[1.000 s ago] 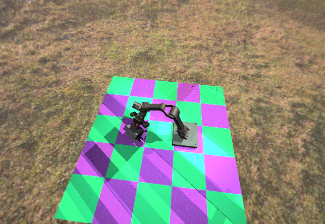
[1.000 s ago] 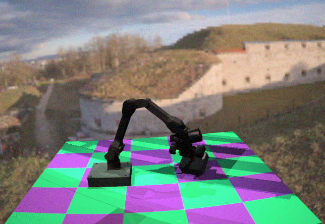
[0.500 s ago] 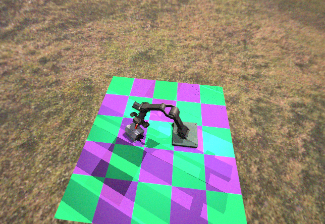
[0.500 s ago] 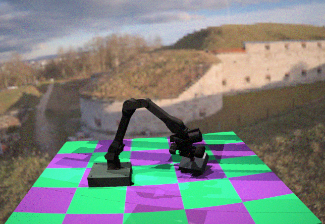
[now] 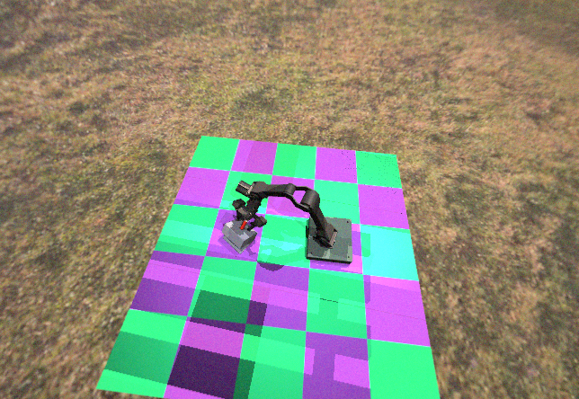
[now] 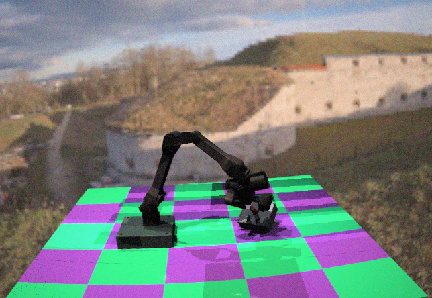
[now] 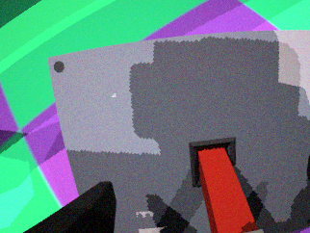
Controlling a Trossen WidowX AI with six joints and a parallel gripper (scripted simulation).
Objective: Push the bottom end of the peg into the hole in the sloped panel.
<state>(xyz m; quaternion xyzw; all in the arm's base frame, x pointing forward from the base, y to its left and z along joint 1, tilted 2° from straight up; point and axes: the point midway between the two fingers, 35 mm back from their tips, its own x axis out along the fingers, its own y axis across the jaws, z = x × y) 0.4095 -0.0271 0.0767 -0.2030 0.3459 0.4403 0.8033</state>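
1. Letting go is the step in hand, as I judge it. The long red square peg with a pale band near its top [image 7: 225, 194] sits with its bottom end inside the dark square hole [image 7: 193, 154] in the grey sloped panel [image 7: 96, 109].

2. The peg leans out of the hole toward the wrist camera. Its flat sides line up with the square edges of the hole.

3. The black fingers are spread wide apart. They hold nothing. In the wrist view only one dark finger shows, low on the left, well apart from the peg. I cannot tell from these pictures if the other finger touches the peg.

4. In the top view the robot's black gripper [image 5: 248, 217] hangs right above the panel [image 5: 234, 241], with a bit of red peg [image 5: 242, 226] between its two sides. The panel rests on the green and purple checked tabletop [image 5: 327, 361].

5. The next move, I think, is to pull the gripper back along the line of the peg, without bumping it.

6. A sideways move could knock the peg, so going straight back looks safest.
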